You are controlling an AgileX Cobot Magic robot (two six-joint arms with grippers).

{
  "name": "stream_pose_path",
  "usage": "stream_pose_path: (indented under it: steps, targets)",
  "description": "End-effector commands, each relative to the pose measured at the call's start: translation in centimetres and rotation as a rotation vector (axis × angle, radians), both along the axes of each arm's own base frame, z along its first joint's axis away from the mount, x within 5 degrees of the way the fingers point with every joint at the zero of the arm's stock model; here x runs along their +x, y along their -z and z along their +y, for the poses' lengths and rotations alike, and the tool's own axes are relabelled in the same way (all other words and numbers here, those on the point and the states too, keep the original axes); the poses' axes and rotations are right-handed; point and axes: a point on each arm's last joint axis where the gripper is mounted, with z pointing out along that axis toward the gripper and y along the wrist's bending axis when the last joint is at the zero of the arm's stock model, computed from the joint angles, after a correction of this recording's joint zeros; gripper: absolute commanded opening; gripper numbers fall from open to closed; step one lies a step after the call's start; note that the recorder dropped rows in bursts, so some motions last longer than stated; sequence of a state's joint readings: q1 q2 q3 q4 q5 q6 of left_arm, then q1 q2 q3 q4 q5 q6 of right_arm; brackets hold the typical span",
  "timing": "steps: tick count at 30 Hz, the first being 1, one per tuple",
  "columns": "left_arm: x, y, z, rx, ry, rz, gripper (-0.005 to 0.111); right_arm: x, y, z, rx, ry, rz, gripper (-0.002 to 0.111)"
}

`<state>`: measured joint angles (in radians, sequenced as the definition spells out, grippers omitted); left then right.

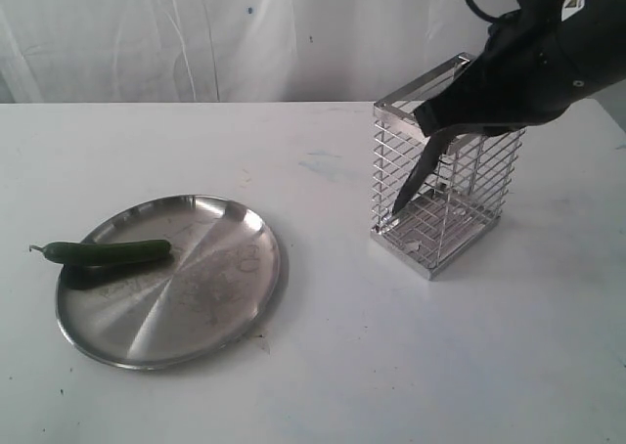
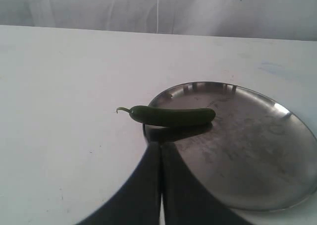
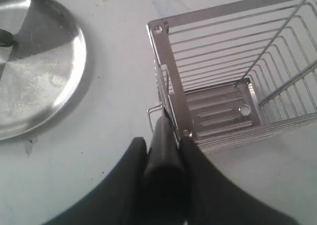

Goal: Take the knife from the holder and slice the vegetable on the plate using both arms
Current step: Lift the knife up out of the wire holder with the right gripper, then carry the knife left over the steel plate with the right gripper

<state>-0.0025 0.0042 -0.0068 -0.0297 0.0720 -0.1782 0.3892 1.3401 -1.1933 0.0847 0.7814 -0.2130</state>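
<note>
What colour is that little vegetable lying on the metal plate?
Dark green, with a paler curled stem. The vegetable shows best in the left wrist view.

Exterior overlooks table; all views share plate (image 1: 256, 289).

On my screen the plate (image 1: 196, 297) sits at about eight o'clock on the white table (image 1: 391, 366). The vegetable (image 1: 108, 253) lies across the plate's nine o'clock rim, stem poking out past the edge. The holder (image 1: 445, 195) stands upright towards two o'clock, well apart from the plate. My right gripper (image 1: 440, 121) reaches in from the upper right over its rim, gripping the knife (image 1: 411, 180), whose dark blade slants down outside the basket.
</note>
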Motion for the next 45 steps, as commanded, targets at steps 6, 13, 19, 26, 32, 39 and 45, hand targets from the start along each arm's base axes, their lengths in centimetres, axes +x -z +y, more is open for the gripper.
stream_pose_path:
  steps: [6, 13, 19, 26, 32, 39, 45]
  targets:
    - [0.0, 0.2, 0.0, -0.008, -0.002, 0.001, 0.000, -2.3, -2.4, -0.7, 0.005, -0.048, -0.047, 0.000]
    - [0.0, 0.2, 0.0, -0.008, -0.002, 0.001, 0.000, -4.3, -3.9, -0.3, 0.086, -0.118, -0.071, 0.000]
    - [0.0, 0.2, 0.0, -0.008, -0.002, 0.001, 0.000, -5.9, -4.6, 1.8, 0.111, -0.234, -0.090, 0.000]
    - [0.0, 0.2, 0.0, -0.008, -0.002, 0.001, 0.000, -7.1, -5.8, 5.2, 0.204, -0.345, -0.230, 0.000]
    - [0.0, 0.2, 0.0, -0.008, -0.002, 0.001, 0.000, -6.6, -4.9, 7.8, 0.218, -0.391, -0.259, 0.000]
    - [0.0, 0.2, 0.0, -0.008, -0.002, 0.001, 0.000, -5.4, -2.3, 11.6, 0.143, -0.393, -0.293, 0.000]
    - [0.0, 0.2, 0.0, -0.008, -0.002, 0.001, 0.000, -5.0, -0.1, 14.6, 0.132, -0.367, -0.306, 0.000]
